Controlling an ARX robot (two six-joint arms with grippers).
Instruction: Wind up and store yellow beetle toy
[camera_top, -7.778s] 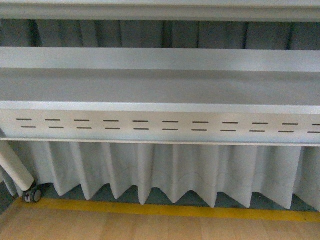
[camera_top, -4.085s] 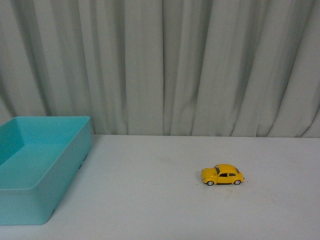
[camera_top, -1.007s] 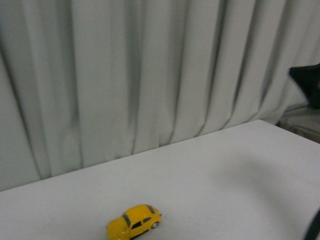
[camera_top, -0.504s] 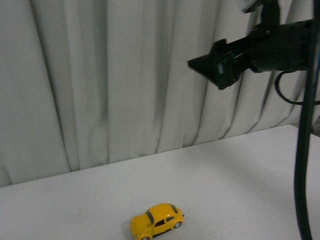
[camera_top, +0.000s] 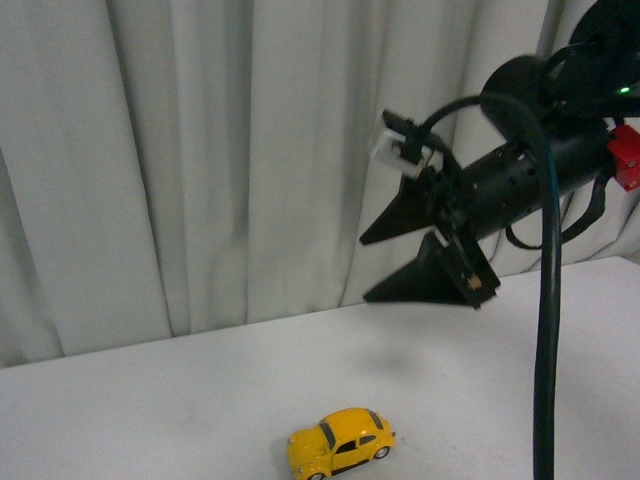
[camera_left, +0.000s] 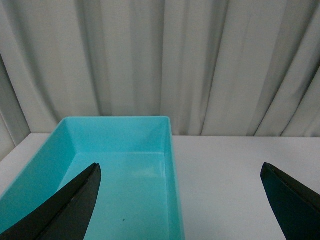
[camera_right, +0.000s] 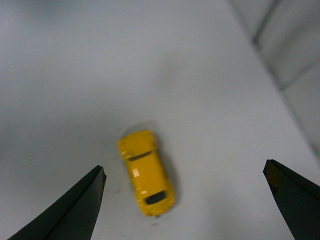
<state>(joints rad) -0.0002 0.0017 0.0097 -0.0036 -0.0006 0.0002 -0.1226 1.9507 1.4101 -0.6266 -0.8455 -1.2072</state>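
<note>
The yellow beetle toy (camera_top: 341, 441) stands on its wheels on the white table (camera_top: 150, 400), low in the front view. My right gripper (camera_top: 364, 270) hangs open well above and to the right of it, black fingers pointing left. In the right wrist view the yellow beetle toy (camera_right: 146, 172) lies between the spread fingers, nearer one of them, with the gripper (camera_right: 184, 171) high over it. My left gripper (camera_left: 180, 167) is open and holds nothing; it does not show in the front view.
A turquoise open bin (camera_left: 70, 150) sits on the table under the left gripper, its long wall (camera_left: 172, 190) running between the fingers. Pleated grey curtain (camera_top: 200, 150) closes off the back. A black cable (camera_top: 547, 300) hangs from the right arm.
The right arm has come down and further into the front view, its fingers now pointing toward the toy's side. The view has kept panning, so the toy sits further right.
</note>
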